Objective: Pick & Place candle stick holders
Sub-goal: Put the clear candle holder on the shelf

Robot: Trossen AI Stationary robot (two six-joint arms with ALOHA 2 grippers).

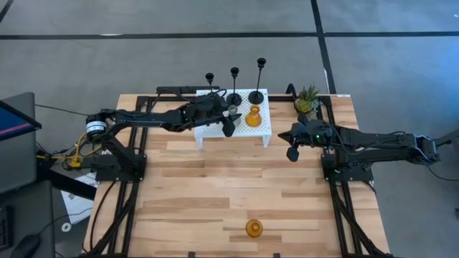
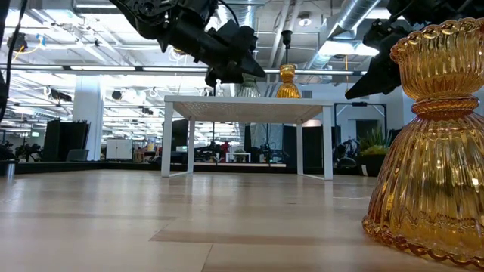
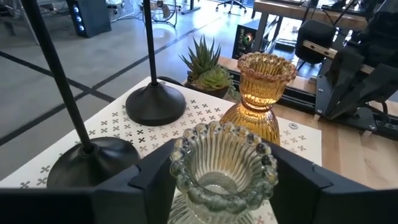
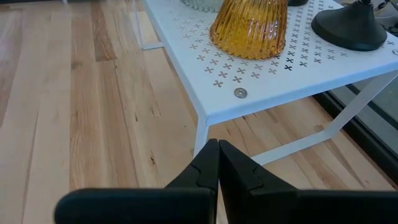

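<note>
While my left gripper (image 3: pixel 217 186) sits over the white perforated stand (image 1: pixel 267 130), I note its fingers (image 3: pixel 134 180) spread either side of the grey-green glass holder (image 3: pixel 221 168) standing there; contact I cannot confirm. One amber holder (image 1: pixel 253 116) stands just beside it, three black holders (image 1: pixel 234 93) behind. A second amber holder (image 1: pixel 254 228) stands well apart at the desk (image 1: pixel 186 186) front edge. My right gripper (image 4: pixel 217 165), fingers pressed together and empty, hangs beside the stand.

On the worktop (image 1: pixel 179 186), the stand (image 1: pixel 267 129) sits at the far middle, bearing five holders; the plant (image 1: pixel 307 100) is just right of it. A sixth holder (image 1: pixel 254 228) stands alone near the front edge. My left hand (image 1: pixel 228 122) seems to flank the glass holder (image 3: pixel 222 168) on the stand.
</note>
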